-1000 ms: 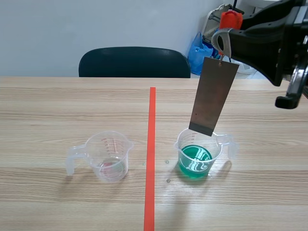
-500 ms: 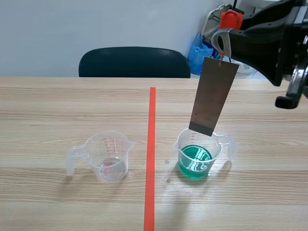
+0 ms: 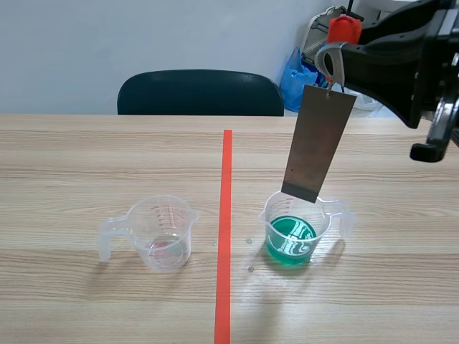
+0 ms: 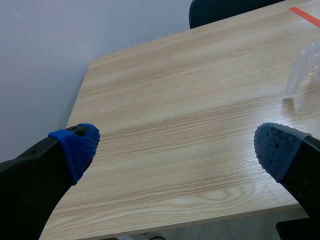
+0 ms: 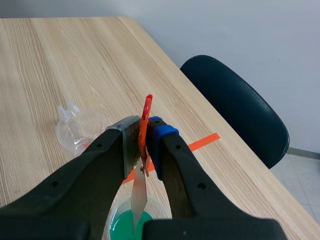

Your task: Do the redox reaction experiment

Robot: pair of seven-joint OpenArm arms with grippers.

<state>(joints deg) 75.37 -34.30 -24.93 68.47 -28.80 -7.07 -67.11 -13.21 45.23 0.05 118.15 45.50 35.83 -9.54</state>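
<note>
Nearest, the left gripper (image 4: 177, 147) hangs low over the pale wooden table (image 4: 165, 100), its blue-padded fingers spread wide with nothing between them. Farther out, a clear plastic measuring cup with a reddish trace (image 3: 161, 233) stands left of the orange-red tape line (image 3: 224, 215), and a clear plastic measuring cup of green liquid (image 3: 294, 231) stands right of it. Over that green cup a grey rectangular metal plate (image 3: 319, 142) hangs tilted, its lower edge seemingly just above the rim. It hangs from an orange-red clip (image 5: 147, 107), on which the raised right gripper (image 5: 143, 131) is clenched. Beyond sits a dark chair (image 3: 201, 93).
</note>
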